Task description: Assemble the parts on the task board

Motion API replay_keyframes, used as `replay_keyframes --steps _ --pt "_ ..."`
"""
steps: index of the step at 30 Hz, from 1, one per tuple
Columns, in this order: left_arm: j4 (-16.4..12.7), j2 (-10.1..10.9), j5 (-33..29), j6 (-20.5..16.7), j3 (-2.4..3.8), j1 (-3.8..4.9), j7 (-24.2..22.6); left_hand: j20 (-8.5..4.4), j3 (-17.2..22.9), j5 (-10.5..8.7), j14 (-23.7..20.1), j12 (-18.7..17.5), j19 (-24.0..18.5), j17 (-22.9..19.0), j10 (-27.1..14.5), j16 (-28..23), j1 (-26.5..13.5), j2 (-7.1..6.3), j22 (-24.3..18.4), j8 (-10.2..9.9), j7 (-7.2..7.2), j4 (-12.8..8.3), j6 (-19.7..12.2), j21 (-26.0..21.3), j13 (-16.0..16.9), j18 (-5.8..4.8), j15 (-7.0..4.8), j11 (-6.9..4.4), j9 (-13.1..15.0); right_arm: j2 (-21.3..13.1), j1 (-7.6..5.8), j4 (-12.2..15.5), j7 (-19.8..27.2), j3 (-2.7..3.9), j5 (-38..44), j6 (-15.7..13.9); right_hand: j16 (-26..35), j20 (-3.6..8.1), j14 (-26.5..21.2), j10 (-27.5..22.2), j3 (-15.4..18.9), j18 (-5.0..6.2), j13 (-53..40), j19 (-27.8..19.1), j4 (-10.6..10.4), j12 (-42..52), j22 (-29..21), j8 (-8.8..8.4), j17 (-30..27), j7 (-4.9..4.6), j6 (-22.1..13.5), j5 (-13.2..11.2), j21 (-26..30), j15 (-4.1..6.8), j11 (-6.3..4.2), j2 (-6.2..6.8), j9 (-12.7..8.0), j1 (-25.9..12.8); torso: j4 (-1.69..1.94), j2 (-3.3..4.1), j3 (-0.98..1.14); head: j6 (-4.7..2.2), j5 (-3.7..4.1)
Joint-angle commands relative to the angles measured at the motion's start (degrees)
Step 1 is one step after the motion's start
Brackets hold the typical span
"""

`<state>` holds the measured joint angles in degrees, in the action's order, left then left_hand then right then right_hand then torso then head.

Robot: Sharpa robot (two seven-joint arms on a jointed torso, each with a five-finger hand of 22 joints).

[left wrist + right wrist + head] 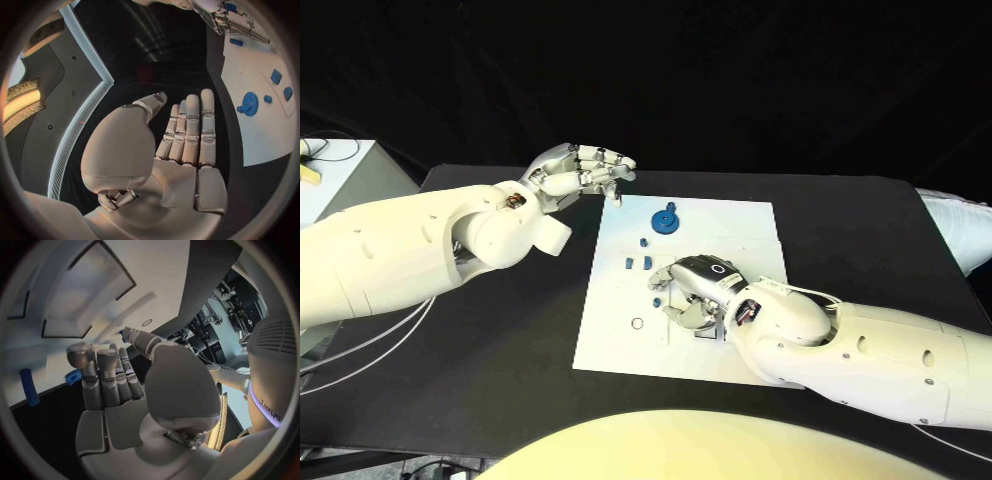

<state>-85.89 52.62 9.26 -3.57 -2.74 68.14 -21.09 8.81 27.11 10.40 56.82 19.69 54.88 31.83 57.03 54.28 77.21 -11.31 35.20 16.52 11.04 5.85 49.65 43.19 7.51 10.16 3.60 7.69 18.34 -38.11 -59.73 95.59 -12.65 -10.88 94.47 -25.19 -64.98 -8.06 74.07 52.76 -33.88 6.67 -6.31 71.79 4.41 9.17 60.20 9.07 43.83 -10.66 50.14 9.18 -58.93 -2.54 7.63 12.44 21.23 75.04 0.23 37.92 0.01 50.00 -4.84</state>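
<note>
The flat white rectangular task board [733,225] lay mid-counter on the black counter [877,230]. A round blue toothed gear part [666,221] sat near its far edge, with small blue block parts [636,262] nearer. The right robot hand [697,290] rested over the board's middle, fingers curled; whether it held anything I cannot tell. The left robot hand [581,172] hovered past the far-left corner, fingers partly curled, holding nothing.

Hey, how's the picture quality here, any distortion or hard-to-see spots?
Head view: straight lines, task board evenly lit against dark surroundings. Left wrist view: fisheye bends the board's edge beside the left hand. Right wrist view: same bending, and the right hand hides much of the board.
</note>
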Motion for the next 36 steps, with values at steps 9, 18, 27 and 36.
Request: replay_keyframes --steps 9,18,27,36 --pt "0.03 0.15 0.08 1.44 0.01 0.00 -0.34 0.27 -0.09 -0.20 -0.06 -0.25 -0.22 -0.10 -0.28 -0.21 -0.22 0.04 0.07 -0.33 0.27 0.27 -0.15 -0.21 -0.01 0.24 0.17 0.02 -0.09 -6.91 -5.16 4.18 1.61 0.59 -12.09 5.10 -6.03 0.72 4.36 4.42 -0.72 -0.88 -0.63 5.51 -1.26 6.08 7.74 -0.15 5.96 0.61 0.68 0.98 -8.17 1.00 -1.16 0.49 0.08 -0.63 -0.04 -0.14 -0.16 0.00 1.09" --pt "0.37 -0.17 0.08 1.58 -0.01 -0.09 -0.45 0.28 -0.11 -0.19 -0.07 -0.26 -0.23 -0.11 -0.30 -0.22 -0.20 0.04 0.07 -0.32 0.27 0.28 -0.14 -0.22 0.00 0.24 0.17 0.02 -0.09 -13.53 -10.63 3.85 3.45 1.09 -16.85 10.34 -8.34 1.43 6.71 5.89 -0.40 -1.65 -0.24 7.74 -1.94 6.88 10.76 0.04 9.26 1.11 1.05 -0.26 -11.25 1.54 -1.77 1.35 0.30 -1.47 -0.16 -0.28 -0.19 -0.30 1.52" --pt "0.55 -0.35 0.08 1.68 -0.03 -0.16 -0.47 0.28 -0.11 -0.19 -0.07 -0.26 -0.23 -0.11 -0.30 -0.22 -0.20 0.04 0.07 -0.32 0.27 0.28 -0.14 -0.22 0.00 0.24 0.17 0.02 -0.09 -14.20 -11.30 1.44 2.99 1.19 -9.64 11.43 -7.09 1.23 5.26 2.75 3.28 -1.10 0.30 6.22 -2.88 6.43 8.62 0.07 6.34 1.40 0.82 0.29 -8.49 1.33 -1.66 2.14 0.52 -1.64 -0.05 -0.03 -0.06 -0.55 1.80" --pt "0.58 -0.38 0.07 1.78 -0.04 -0.19 -0.46 0.28 -0.11 -0.19 -0.07 -0.26 -0.23 -0.11 -0.30 -0.22 -0.20 0.04 0.07 -0.32 0.27 0.28 -0.14 -0.22 0.00 0.24 0.17 0.02 -0.09 -12.65 -10.51 -0.40 1.06 0.99 -6.42 12.68 -7.20 1.20 5.09 2.25 4.17 -0.99 0.30 5.94 -2.99 6.76 8.20 0.06 6.34 1.69 0.74 0.45 -7.88 1.36 -1.65 1.64 0.56 -0.89 -0.01 -0.03 -0.16 -0.19 1.84"
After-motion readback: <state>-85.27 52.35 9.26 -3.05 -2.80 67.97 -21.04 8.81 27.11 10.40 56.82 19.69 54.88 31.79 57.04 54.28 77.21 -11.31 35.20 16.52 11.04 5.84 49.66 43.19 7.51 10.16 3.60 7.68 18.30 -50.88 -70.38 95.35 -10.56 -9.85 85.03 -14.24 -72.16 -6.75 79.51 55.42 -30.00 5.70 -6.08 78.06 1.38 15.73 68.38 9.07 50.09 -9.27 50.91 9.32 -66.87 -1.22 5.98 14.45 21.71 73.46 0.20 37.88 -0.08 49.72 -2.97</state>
